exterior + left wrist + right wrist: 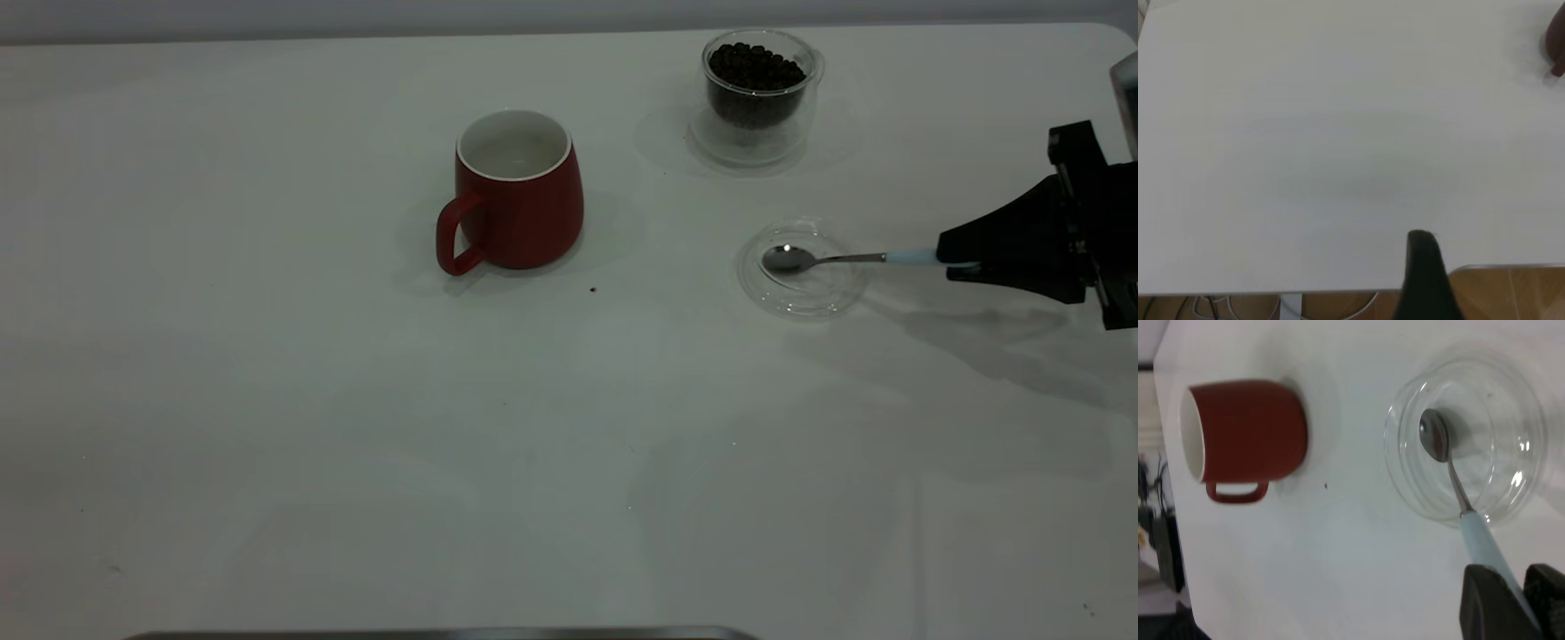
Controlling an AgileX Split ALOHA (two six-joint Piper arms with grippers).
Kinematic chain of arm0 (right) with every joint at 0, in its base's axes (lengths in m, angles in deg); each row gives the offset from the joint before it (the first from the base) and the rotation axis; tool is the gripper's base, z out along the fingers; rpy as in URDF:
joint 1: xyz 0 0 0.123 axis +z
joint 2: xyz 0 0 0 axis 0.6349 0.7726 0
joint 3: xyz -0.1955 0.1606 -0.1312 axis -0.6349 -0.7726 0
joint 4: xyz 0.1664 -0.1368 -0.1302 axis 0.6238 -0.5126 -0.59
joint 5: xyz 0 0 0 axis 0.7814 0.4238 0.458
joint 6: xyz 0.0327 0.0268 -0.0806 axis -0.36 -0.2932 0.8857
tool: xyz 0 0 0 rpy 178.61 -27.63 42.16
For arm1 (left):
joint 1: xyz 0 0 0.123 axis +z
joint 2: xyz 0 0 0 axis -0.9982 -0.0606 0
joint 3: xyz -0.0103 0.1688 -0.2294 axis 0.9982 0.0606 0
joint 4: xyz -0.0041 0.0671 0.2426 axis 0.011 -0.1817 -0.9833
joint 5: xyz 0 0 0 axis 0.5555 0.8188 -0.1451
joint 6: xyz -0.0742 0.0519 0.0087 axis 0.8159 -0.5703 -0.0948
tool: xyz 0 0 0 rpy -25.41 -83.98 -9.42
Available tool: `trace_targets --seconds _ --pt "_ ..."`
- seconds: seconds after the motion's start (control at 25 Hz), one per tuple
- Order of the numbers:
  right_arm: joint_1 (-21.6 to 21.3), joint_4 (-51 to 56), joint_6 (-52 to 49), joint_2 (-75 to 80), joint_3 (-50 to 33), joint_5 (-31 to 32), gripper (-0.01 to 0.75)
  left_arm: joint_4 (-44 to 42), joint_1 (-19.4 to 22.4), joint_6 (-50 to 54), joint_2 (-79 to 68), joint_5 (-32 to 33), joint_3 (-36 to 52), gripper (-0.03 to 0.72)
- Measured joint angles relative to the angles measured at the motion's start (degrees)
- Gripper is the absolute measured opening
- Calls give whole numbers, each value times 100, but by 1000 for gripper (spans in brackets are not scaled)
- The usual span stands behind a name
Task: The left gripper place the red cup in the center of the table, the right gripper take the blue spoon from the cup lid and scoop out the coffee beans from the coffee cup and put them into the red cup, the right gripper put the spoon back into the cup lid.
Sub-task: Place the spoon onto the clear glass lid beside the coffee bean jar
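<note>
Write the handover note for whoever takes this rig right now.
Right gripper: closed on the blue spoon by its handle end; the bowl lies in the cup lid.
Left gripper: parked over the bare table, holding nothing; finger state unclear.
Red cup: upright mid-table, apparently empty.
Coffee cup: behind the lid, full of coffee beans.
Done: cup placed. Left: lift, scoop, pour, return the spoon.

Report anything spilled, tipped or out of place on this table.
Nothing much stands out. The red cup and the coffee cup stand upright, and the blue spoon has its bowl in the cup lid. One tiny dark speck lies on the table near the red cup; whether it's a bean is unclear.
</note>
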Motion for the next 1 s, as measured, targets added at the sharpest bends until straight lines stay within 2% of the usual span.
trace_targets --seconds 0.56,0.68,0.8,1.0 --pt "0 -30 127 173 228 -16 112 0 0 0 0 0 0 586" --pt "0 -28 132 173 228 -86 152 0 0 0 0 0 0 586" --pt "0 -23 87 191 228 -176 268 0 0 0 0 0 0 586" --pt "0 -23 -235 196 228 -301 537 0 0 0 0 0 0 586"
